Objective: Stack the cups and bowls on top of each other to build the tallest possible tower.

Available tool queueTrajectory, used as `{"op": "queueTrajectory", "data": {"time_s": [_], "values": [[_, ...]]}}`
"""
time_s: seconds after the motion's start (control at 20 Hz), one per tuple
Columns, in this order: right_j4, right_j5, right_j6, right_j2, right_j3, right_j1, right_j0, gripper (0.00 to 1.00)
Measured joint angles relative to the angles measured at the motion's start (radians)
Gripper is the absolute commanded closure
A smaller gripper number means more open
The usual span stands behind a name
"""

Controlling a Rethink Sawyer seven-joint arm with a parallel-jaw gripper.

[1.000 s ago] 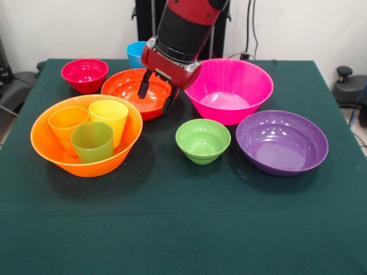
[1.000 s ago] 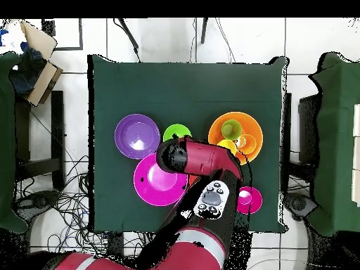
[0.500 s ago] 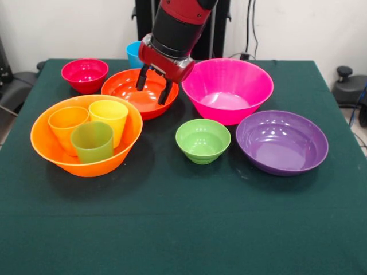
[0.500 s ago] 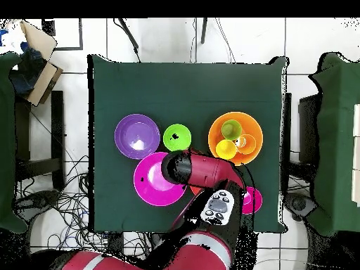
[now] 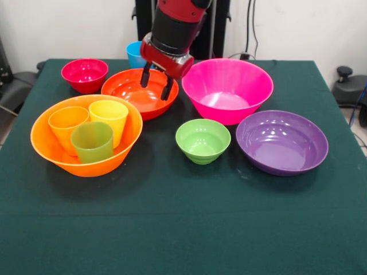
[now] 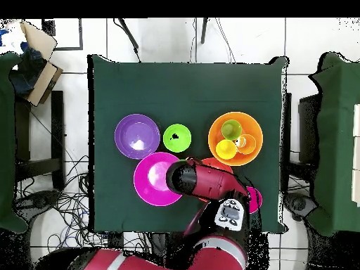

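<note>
The gripper [image 5: 156, 85] hangs over the red-orange bowl [image 5: 133, 91], above its rim at about 2 o'clock in the front view, its two dark fingers [image 5: 145, 75] spread apart and pointing down with nothing between them. In the overhead view the arm [image 6: 204, 181] covers most of that bowl, and the fingers cannot be made out there.

All bowls and cups stand upright, mouths up, on the green table [image 5: 183, 229]. In the front view the orange bowl [image 5: 57, 154] sits at 9 o'clock of the table's middle. Inside it three cups stand close together, long axes vertical, wider ends up: the orange cup [image 5: 67, 127] at 9 o'clock, the yellow cup [image 5: 109, 117] at 1 o'clock and the green cup [image 5: 92, 142] at 6 o'clock within the bowl. No cup sits inside another.

The crimson bowl [image 5: 84, 74] stands at 11 o'clock of the table, just beside the red-orange bowl. The blue cup [image 5: 135, 54] stands at 12 o'clock, behind the red-orange bowl and partly hidden by the gripper. The pink bowl [image 5: 228, 89] stands at 1 o'clock, its rim very close to the red-orange bowl's. The light green bowl [image 5: 202, 140] is near the middle, and the purple bowl [image 5: 282, 143] at 3 o'clock.
</note>
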Motion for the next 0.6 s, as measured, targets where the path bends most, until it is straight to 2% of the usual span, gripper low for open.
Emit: {"op": "queueTrajectory", "data": {"time_s": [0.2,0.6], "values": [[0.0,-0.082,0.0,0.04,0.044,0.003,-0.042,0.0],[0.0,-0.173,0.0,0.105,0.084,0.003,-0.096,0.0]]}}
